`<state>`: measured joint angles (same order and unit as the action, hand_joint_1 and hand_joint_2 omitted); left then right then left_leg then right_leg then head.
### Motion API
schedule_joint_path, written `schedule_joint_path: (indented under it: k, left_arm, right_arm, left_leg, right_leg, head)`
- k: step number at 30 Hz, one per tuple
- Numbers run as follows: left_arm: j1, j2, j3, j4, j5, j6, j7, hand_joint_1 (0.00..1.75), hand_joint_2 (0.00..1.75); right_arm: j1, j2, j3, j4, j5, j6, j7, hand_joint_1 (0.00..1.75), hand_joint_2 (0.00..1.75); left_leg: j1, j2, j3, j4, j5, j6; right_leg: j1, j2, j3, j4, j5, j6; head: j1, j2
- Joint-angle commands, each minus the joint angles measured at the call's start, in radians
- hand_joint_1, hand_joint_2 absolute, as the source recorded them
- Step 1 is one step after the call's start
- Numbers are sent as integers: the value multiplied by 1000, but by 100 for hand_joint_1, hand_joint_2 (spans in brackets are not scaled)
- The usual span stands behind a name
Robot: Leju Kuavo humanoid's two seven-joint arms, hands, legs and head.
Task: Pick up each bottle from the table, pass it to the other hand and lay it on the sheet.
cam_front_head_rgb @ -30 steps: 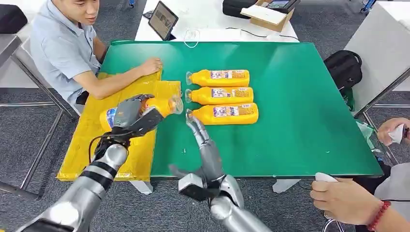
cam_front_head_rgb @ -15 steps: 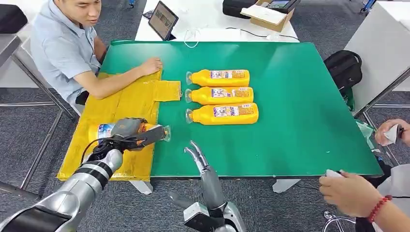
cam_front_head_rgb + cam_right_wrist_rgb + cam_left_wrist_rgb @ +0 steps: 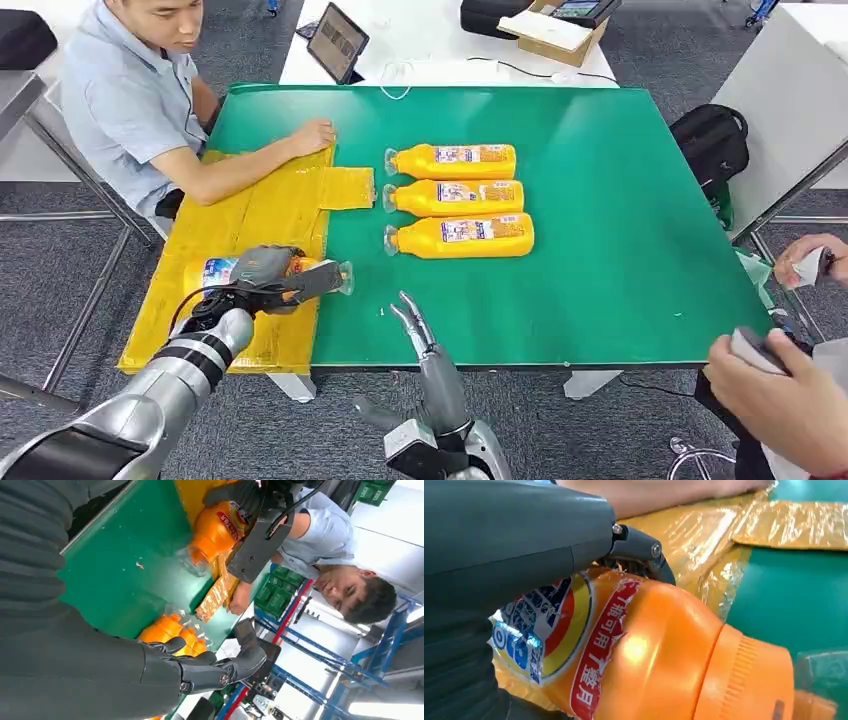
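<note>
L hand [image 3: 265, 272] grips bottle [image 3: 300, 275] low over sheet [image 3: 250, 215] at 8 o'clock; R hand [image 3: 415, 325] empty, fingers apart. Risk: cap end overhangs sheet edge, bottle may roll off onto table [image 3: 600, 200]

Light: bright, even indoor light falls from overhead across the green table [image 3: 620, 200]; a strip lamp glows at the edge of the right wrist view.
Shadows: soft and short, hugging the three bottles [image 3: 458, 196] lying side by side.
Glare: a hot white spot shines on the held bottle [image 3: 664, 650] in the left wrist view; the yellow sheet [image 3: 724, 535] glints where its film wrinkles.
Focus: head view is sharp throughout; the left hand [image 3: 499, 540] looms close and soft in its wrist view.
Blur: a person's hand [image 3: 790, 400] at the table's near corner smears slightly.
Overexposure: white walls wash out behind the right hand [image 3: 210, 667].
</note>
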<state>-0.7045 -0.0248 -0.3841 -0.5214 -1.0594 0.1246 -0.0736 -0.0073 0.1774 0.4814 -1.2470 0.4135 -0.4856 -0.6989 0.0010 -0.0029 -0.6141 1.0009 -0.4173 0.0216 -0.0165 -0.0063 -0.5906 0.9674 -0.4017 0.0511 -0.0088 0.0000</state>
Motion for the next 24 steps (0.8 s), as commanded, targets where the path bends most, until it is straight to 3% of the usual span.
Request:
schedule_joint_path:
  k: [1, 3, 10, 18, 24]
  left_arm:
    - [-45, -31, 78, 117, 131, -147, -123, 0, 175]
    - [-38, -23, 134, 80, 239, -214, -212, 0, 175]
    - [-45, 7, 272, -38, 490, -249, -276, 0, 175]
    - [169, 37, 121, -565, 499, -70, -286, 0, 175]
    - [289, -15, 209, -822, 750, -12, -401, 0, 175]
  right_arm:
    - [-49, -1, 1, 59, -68, -37, 1, 0, 175]
    - [-71, -17, 45, 75, -94, -64, 1, 0, 175]
    - [-158, -68, 72, 152, -136, -76, 1, 0, 175]
    - [-142, -93, -17, 120, -41, -47, 1, 0, 175]
    - [-187, -126, -70, 113, 133, -146, 2, 0, 175]
  left_leg:
    - [1, 1, 4, 0, -1, -1]
    - [0, 2, 6, -1, -2, -1]
    - [1, 3, 4, 0, -1, -2]
    - [0, 1, 2, 0, 0, -1]
    - [1, 1, 3, 1, -1, -2]
  right_leg:
    - [1, 1, 3, 0, -1, -2]
    - [1, 2, 5, -1, -1, -2]
    - [1, 3, 4, 0, 0, -2]
    - [0, 1, 2, 0, 0, -1]
    - [1, 1, 3, 1, -1, -2]
  head:
    - [0, 0]
    - [0, 0]
    - [0, 0]
    - [0, 0]
    - [0, 0]
